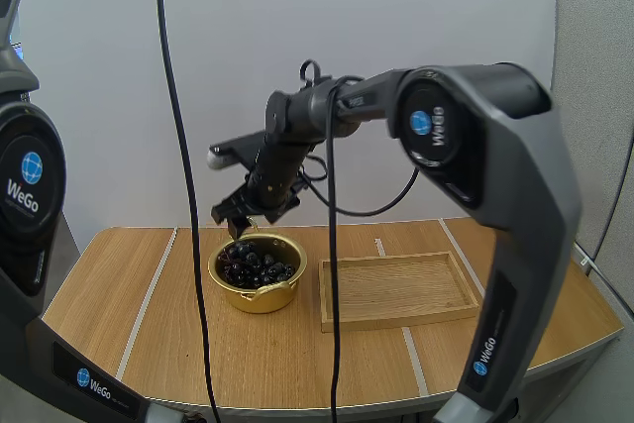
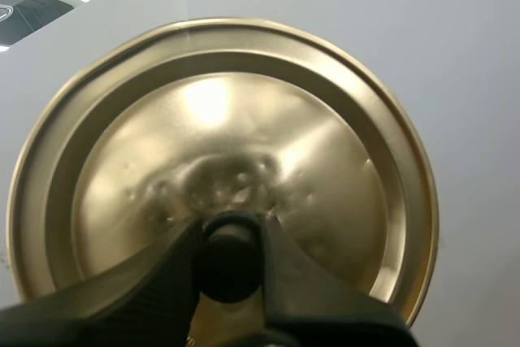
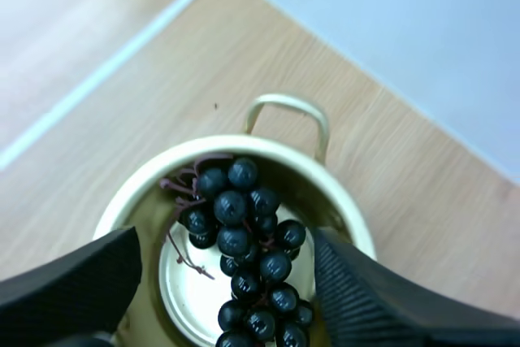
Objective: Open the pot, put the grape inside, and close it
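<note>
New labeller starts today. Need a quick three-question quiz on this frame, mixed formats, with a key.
1. True or false: the bunch of dark grapes lies inside the round gold metal pot.
2. Pick one. The left gripper is shut on: A) the black knob of the round gold metal lid; B) a grape stem; C) nothing.
3. Fill the gap: the right gripper hovers just above the pot with its fingers ____.

Key: 1 true; 2 A; 3 open.
</note>
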Available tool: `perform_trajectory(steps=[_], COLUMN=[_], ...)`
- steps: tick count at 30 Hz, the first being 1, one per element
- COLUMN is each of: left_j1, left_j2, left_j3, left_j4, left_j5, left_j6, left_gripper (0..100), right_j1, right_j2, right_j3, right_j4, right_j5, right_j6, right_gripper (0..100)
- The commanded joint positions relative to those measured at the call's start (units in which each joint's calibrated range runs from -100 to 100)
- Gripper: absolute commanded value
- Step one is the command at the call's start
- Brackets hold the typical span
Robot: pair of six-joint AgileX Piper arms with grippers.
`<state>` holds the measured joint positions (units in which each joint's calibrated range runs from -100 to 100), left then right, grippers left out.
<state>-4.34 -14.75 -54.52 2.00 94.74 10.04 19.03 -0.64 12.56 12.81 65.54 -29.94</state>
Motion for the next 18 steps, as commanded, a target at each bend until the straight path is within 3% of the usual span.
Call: perform_trajectory(steps=[1, 11, 18], left_j1=[-0.08, -0.08, -0.08], left_j2=[-0.3, -0.3, -0.3], left_j3=[-0.4, -0.4, -0.4], left_j4=[0.5, 0.5, 0.5], left_j5=[-2.1, -2.1, -2.1], left_j6=[-0.5, -0.5, -0.5], left_gripper=[0, 0, 0], right_j1=[-0.1, -0.1, -0.1], right_j2=[-4.4, -15.7, -21.3], right_j3=[0.1, 0.1, 0.1], right_j4=[-0.6, -2.7, -8.1], right_j5=[1.1, 7.0, 14.5], right_j6=[-0.4, 0.0, 3.2], right_gripper=[100, 100, 100])
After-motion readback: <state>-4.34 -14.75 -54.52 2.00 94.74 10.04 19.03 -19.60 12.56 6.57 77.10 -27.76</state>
